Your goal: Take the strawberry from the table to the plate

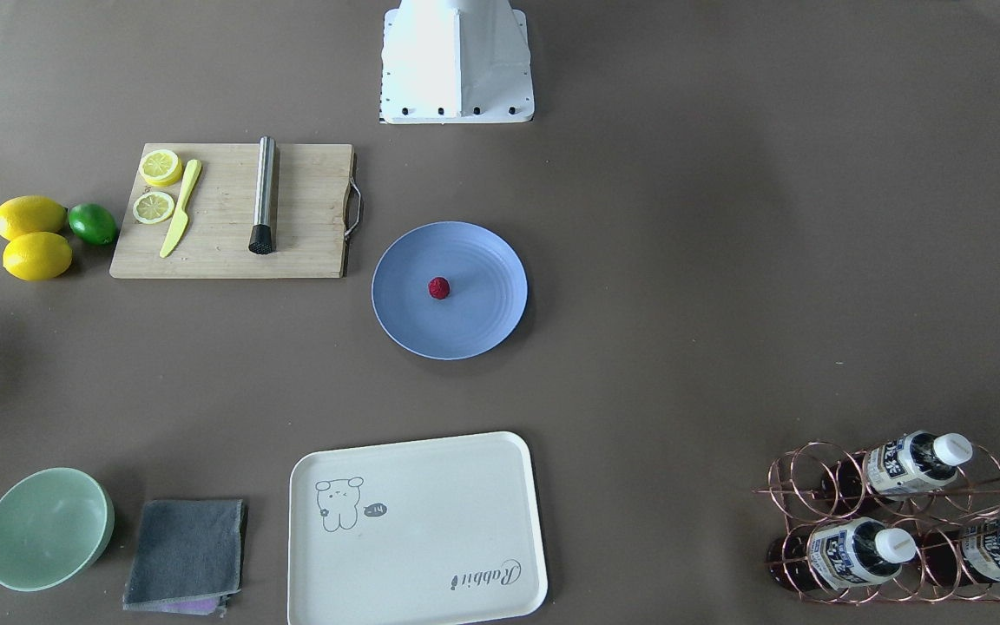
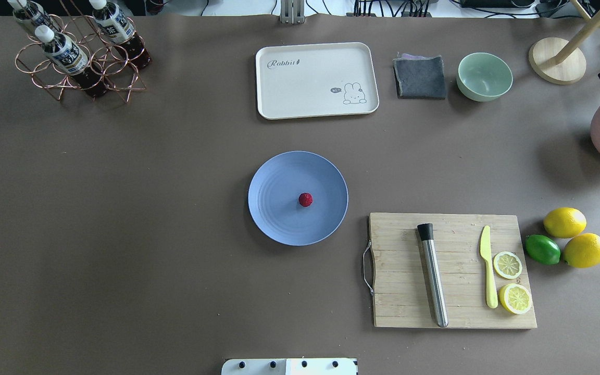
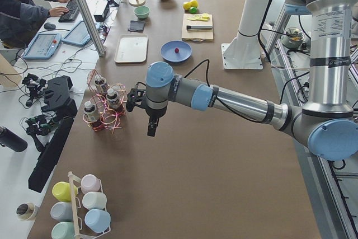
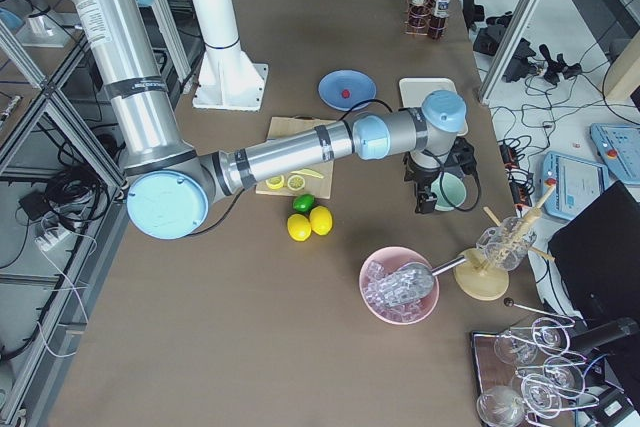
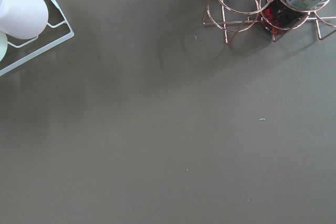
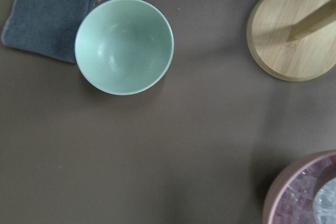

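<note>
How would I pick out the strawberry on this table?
Find the round light-blue plate at the middle of the table, beside the wooden cutting board. The strawberry sits near its centre: a tiny, dark-red, bumpy berry, far smaller than the lemons and lime.

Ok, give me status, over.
Left claw and right claw clear of plate, open or shut unclear. Strawberry on plate, near centre. Nothing blocking.
</note>
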### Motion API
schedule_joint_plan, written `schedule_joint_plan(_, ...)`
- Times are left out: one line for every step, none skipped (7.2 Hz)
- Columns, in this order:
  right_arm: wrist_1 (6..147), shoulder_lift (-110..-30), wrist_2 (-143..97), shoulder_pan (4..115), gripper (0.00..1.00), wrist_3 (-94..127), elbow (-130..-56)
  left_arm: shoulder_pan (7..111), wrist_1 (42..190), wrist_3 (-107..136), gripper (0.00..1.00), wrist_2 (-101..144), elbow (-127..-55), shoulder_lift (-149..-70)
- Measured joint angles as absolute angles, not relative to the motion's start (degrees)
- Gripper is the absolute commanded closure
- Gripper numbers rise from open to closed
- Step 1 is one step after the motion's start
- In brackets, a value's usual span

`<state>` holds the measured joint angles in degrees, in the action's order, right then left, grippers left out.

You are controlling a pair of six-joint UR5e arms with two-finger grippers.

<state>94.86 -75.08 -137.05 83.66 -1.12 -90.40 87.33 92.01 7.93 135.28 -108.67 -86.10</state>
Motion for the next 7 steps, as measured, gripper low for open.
schedule_joint_plan(94.9, -77.4, -137.8, 87.0, 0.00, -5.2, -89.6, 87.8, 91.6, 5.6, 0.03, 135.3, -108.0, -85.9)
schedule_joint_plan(94.9, -79.1, -137.8, 89.2, 0.00, -6.9, -89.6, 88.3, 91.5, 4.1, 0.03, 135.4, -107.6, -85.9)
schedule_joint_plan(94.9, -80.2, -137.6, 90.4, 0.00, -7.6, -90.1, 88.6, 91.4, 3.4, 0.03, 135.5, -107.7, -85.5)
schedule_joint_plan(94.8, -80.9, -137.1, 90.9, 0.00, -7.8, -90.4, 88.7, 91.4, 3.2, 0.03, 135.5, -108.2, -84.8)
schedule_joint_plan(94.9, -81.2, -136.7, 91.0, 0.00, -7.8, -90.5, 88.8, 91.5, 3.2, 0.03, 135.6, -108.5, -84.3)
schedule_joint_plan(94.9, -81.3, -136.1, 91.0, 0.00, -7.8, -90.5, 88.8, 91.7, 3.1, 0.03, 135.7, -108.6, -83.9)
schedule_joint_plan(95.0, -81.2, -135.0, 91.1, 0.00, -7.8, -90.5, 88.9, 91.9, 3.1, 0.03, 135.7, -108.7, -83.7)
